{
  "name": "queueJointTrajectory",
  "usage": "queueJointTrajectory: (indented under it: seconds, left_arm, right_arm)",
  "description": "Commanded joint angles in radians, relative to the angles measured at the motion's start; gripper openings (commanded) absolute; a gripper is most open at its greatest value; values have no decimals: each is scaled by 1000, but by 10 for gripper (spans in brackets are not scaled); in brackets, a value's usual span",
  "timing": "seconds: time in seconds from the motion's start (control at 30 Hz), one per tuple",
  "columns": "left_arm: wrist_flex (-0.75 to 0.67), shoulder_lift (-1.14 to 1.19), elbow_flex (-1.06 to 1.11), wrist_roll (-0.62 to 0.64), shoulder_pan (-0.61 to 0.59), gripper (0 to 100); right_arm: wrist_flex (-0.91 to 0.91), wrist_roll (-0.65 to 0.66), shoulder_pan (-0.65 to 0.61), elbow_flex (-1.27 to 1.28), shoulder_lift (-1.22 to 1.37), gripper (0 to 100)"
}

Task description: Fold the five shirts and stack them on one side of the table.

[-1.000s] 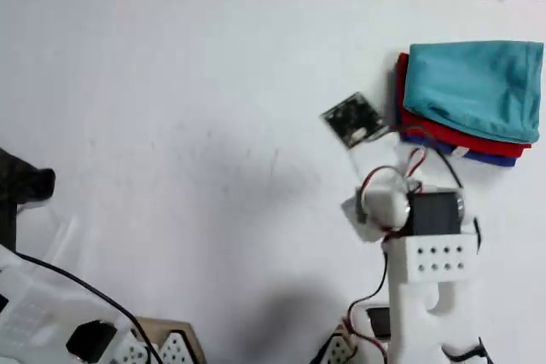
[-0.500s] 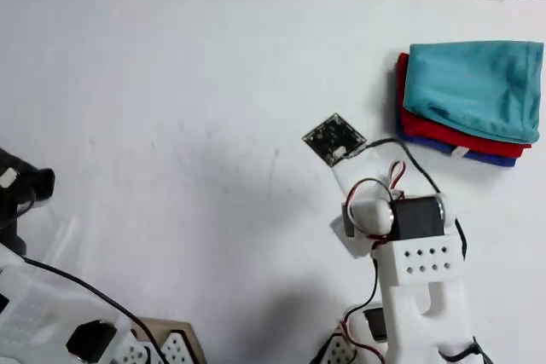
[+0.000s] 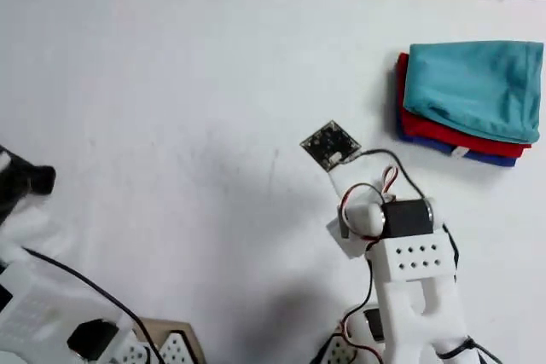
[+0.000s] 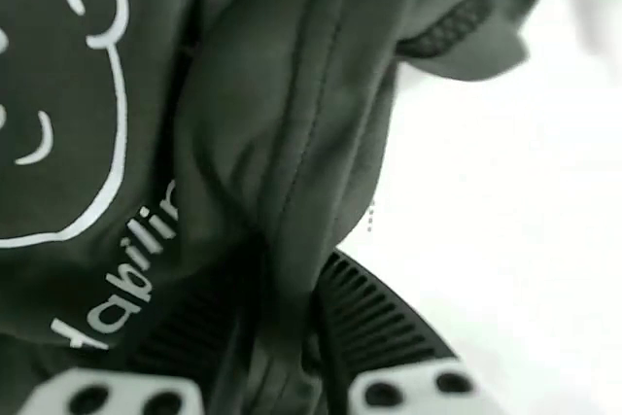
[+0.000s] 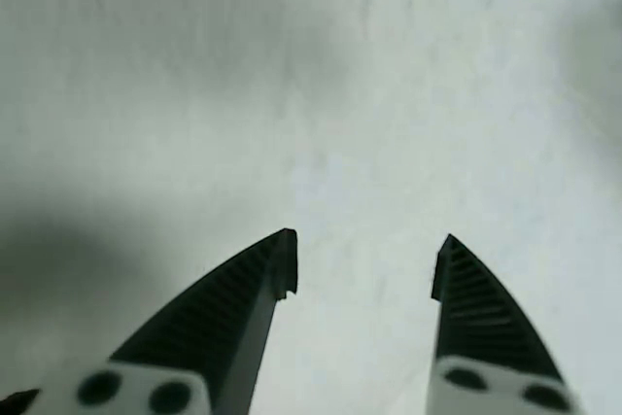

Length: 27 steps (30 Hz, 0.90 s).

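A dark grey shirt (image 4: pixel 243 123) with white print hangs bunched in the left wrist view, and my left gripper (image 4: pixel 282 323) is shut on a fold of it above the white table. At the table's far right lies a folded stack: a teal shirt (image 3: pixel 473 87) on top, a red shirt (image 3: pixel 444 132) under it and a blue shirt (image 3: pixel 478 156) at the bottom. My right gripper (image 5: pixel 364 252) is open over bare table with nothing between its fingers. The right arm (image 3: pixel 401 223) stands near the front edge, left of and nearer than the stack.
The white table (image 3: pixel 188 83) stretches wide to the left of the stack. A dark shape (image 3: pixel 26 181) sits at the left edge above white arm parts and a black cable (image 3: pixel 77 283). The right arm's camera board (image 3: pixel 330 144) points toward the table's middle.
The right arm has drawn back from the stack, toward the front edge and slightly left. The stack has not moved. The dark shape at the left edge has shifted a little.
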Motion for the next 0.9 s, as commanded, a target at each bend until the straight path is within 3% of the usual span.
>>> queueJointTrajectory:
  seconds: [0.0,0.1,0.27,0.43,0.53,0.7,0.87]
  left_arm:
    - [230,-17,-211,61,120,24]
    - [390,-17,-380,95,218,24]
    - [396,-38,-476,149,301,42]
    - [397,-83,-476,221,411,193]
    - [396,-104,-476,264,451,218]
    - [394,-94,-476,261,422,214]
    - [367,-2,-476,183,269,214]
  right_arm:
    - [-116,-8,-2,78,-28,230]
    - [-213,-6,-2,169,-28,230]
    - [-323,-5,-2,278,-28,230]
    - [-360,-5,-2,299,-27,230]
    - [-360,-5,-2,298,-27,230]
    - [-357,-5,-2,298,-25,230]
    - [-358,-5,-2,298,-27,230]
